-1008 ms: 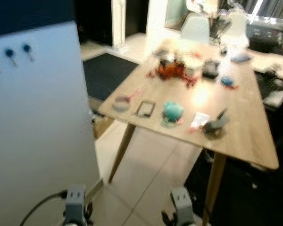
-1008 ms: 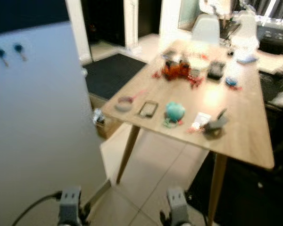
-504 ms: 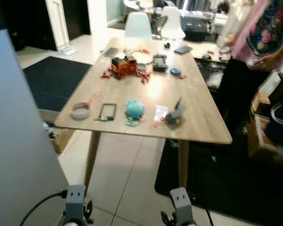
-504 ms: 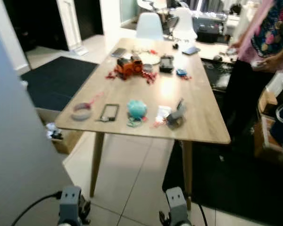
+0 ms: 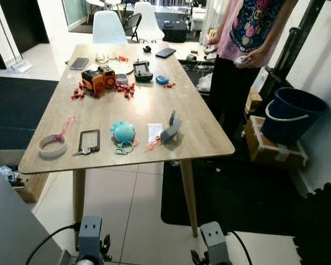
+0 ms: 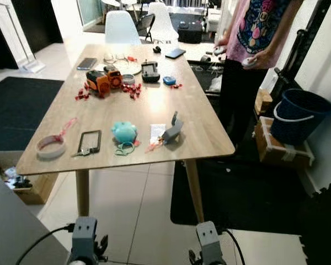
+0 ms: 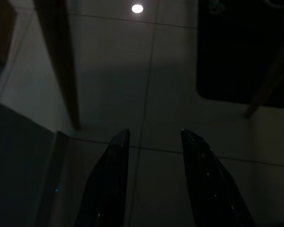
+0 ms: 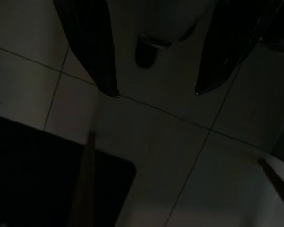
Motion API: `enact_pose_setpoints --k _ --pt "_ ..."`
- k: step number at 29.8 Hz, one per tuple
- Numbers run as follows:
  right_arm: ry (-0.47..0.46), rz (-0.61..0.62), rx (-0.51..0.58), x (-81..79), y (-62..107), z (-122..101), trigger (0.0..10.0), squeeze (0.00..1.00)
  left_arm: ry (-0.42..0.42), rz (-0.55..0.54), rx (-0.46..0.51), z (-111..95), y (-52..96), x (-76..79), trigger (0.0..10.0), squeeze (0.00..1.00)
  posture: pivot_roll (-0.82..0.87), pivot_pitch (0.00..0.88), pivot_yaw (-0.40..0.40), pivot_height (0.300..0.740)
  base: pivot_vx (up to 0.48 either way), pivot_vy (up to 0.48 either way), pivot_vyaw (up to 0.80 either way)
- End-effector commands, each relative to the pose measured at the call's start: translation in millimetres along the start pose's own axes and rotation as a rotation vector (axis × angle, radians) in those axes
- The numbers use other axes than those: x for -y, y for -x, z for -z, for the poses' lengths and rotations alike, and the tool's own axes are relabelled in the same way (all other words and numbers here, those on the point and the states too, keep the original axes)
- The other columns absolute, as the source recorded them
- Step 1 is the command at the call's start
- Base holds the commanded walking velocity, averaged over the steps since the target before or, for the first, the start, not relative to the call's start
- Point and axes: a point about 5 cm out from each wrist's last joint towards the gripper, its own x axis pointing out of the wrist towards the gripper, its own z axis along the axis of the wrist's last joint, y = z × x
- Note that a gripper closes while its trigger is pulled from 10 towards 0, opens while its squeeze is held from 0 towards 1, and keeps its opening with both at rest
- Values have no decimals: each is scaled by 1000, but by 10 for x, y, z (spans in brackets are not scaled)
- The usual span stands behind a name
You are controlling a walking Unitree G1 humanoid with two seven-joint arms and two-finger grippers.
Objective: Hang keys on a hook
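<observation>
Left eye view: keys (image 5: pixel 88 149) beside teal toy (image 5: pixel 123 131) on tabletop (image 5: pixel 198 132); both tools spread, empty, low. Risk: grabbing wrong clutter item.

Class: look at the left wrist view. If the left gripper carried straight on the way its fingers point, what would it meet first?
Most likely the tiled floor. The left gripper, open and holding nothing, points down at bare tile between a table leg and a dark mat. Depth is hard to judge in this dim view.

arms: grey boxy wrists | left gripper (image 7: pixel 151 135) fingers: long, black, tapered | black cable
</observation>
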Motion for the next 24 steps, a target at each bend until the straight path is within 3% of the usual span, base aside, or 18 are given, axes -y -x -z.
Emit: enact_pose_setpoints --k 1,10,19,21,24 --pt "4 0 -5 3 5 14 10000 0 7 -11 -17 54 26 -20 10000 0 54 29 8 740 0 0 0" --pt "7 -1 -2 6 -1 -2 10000 0 -3 -4 -10 39 20 -5 10000 0 52 30 9 740 0 0 0" --pt "9 -2 -4 7 2 6 10000 0 -16 -1 -12 48 22 27 10000 0 52 33 9 740 0 -479 0" --pt "9 -2 -2 6 3 5 10000 0 28 -28 -30 62 18 -2 10000 0 54 34 8 740 0 0 0" --pt "10 -3 -2 3 4 9 10000 0 25 -28 -30 58 17 -11 10000 0 57 36 8 740 0 0 0"
